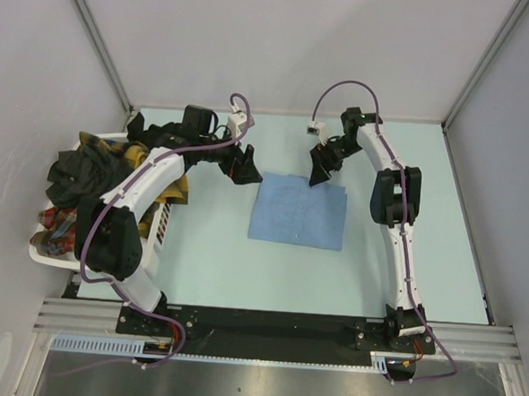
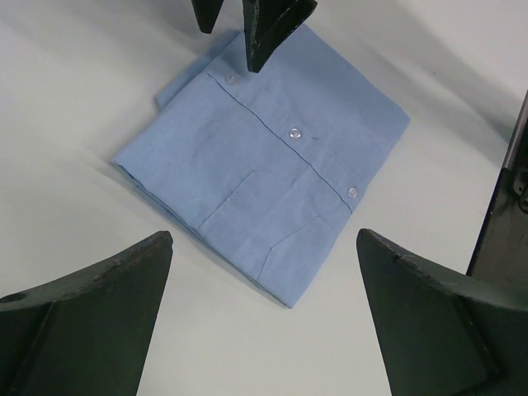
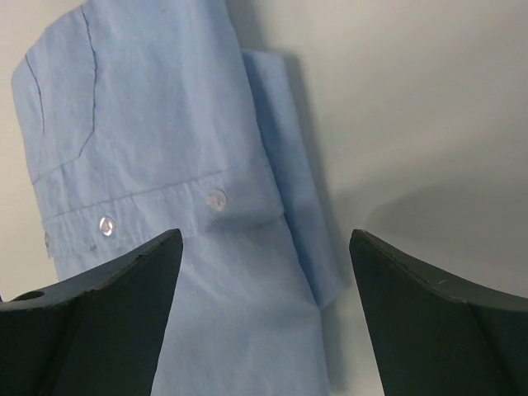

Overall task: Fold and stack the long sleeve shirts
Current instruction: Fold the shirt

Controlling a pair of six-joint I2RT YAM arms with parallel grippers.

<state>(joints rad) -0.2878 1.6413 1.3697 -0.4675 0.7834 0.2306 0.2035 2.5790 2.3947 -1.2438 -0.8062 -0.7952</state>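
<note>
A folded light blue shirt (image 1: 298, 212) is laid flat in the middle of the table (image 1: 215, 267). The left gripper (image 1: 244, 172) is held spread beside its far left corner, and the right gripper (image 1: 321, 173) is spread over its far edge, with nothing gripped. Plaid shirts (image 1: 82, 173) are heaped in a basket (image 1: 41, 254) at the left edge.

Open table (image 1: 207, 262) rings the folded blue shirt (image 1: 298, 213); the heaped basket (image 1: 160, 220) blocks the left side.

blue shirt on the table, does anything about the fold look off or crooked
Mostly neat. The folded light blue button-up shirt lies flat as a rectangle, but in the right wrist view a lower layer of cloth juts out past the buttoned edge, so that side is uneven.
</note>
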